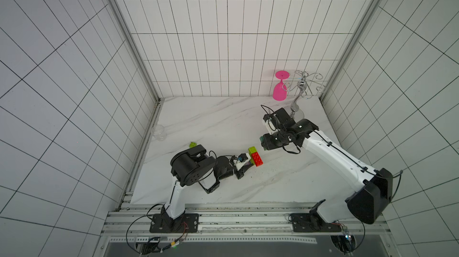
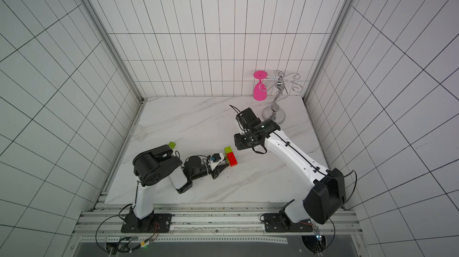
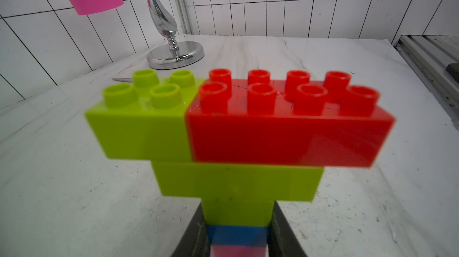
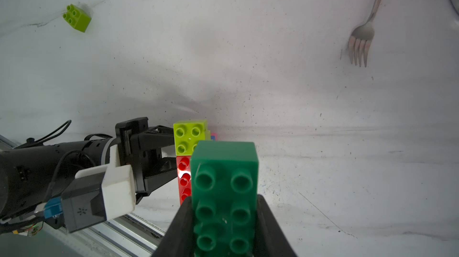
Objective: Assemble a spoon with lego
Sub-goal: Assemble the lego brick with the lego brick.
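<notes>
Right wrist view gives us the fork (image 4: 360, 42); top views don't.
Left gripper (image 3: 237, 221) clamps spoon (image 3: 238, 181); right gripper (image 4: 224, 203) clamps dark-green brick (image 4: 224, 158) beside it; bare table (image 4: 298, 119) beyond.

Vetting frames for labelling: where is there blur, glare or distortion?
Left wrist view: the red brick looks soft, with sheen on its side; the chrome stand base is crisper. Right wrist view: the fork is slightly soft. Both top views: wall tiles splay outward.
</notes>
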`<state>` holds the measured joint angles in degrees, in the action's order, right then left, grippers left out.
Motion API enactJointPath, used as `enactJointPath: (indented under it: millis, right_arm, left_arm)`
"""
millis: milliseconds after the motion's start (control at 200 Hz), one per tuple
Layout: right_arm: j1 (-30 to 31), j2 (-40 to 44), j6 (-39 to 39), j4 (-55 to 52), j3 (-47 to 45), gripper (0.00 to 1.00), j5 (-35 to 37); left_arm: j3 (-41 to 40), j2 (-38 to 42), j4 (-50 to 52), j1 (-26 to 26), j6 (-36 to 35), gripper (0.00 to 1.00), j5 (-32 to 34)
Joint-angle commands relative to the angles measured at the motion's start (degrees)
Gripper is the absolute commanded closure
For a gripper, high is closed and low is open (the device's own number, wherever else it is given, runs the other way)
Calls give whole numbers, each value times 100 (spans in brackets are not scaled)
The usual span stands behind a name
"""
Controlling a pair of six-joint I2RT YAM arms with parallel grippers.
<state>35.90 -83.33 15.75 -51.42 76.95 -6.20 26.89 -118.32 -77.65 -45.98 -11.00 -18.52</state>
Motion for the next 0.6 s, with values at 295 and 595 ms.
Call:
enactJointPath:
  millis: [295,595]
  right_arm:
    - [496,-456,-15,240,-481,86,200]
    - [490,-820,-432,419,-479,86,153]
  left_arm:
    - [245,-569,-342,2,-3,100,64]
    - [284,-631,-339,2,52,100,-24]
